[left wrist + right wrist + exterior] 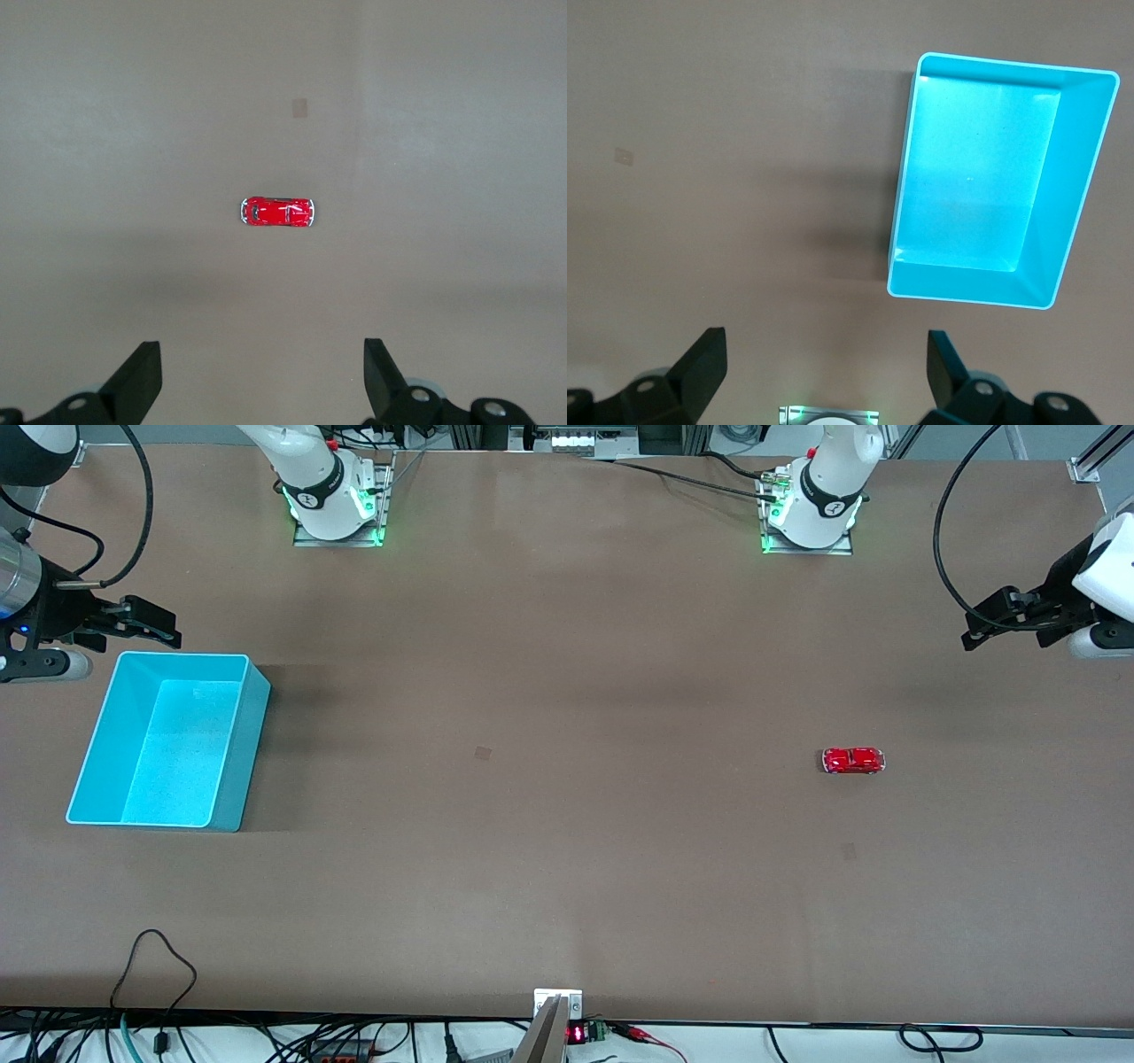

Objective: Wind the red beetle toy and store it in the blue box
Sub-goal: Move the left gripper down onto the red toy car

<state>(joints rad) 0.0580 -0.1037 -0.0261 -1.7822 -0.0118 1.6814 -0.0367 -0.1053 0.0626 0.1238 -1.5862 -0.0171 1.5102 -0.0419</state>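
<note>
Left gripper (974,631): mine, fingers (137,381) spread wide, holding and touching nothing, raised over the table's (567,868) edge at the left arm's end.
Right gripper (168,627): mine, fingers (700,367) spread wide, likewise empty, raised high above the blue box's (237,753) rim.
Red beetle toy (852,760): on the bare table, toward the left arm's end.
Blue box: at the right arm's end, near that table edge.

beetle toy (852,760): left arm's end | box (99,717): right arm's end, well apart
</note>
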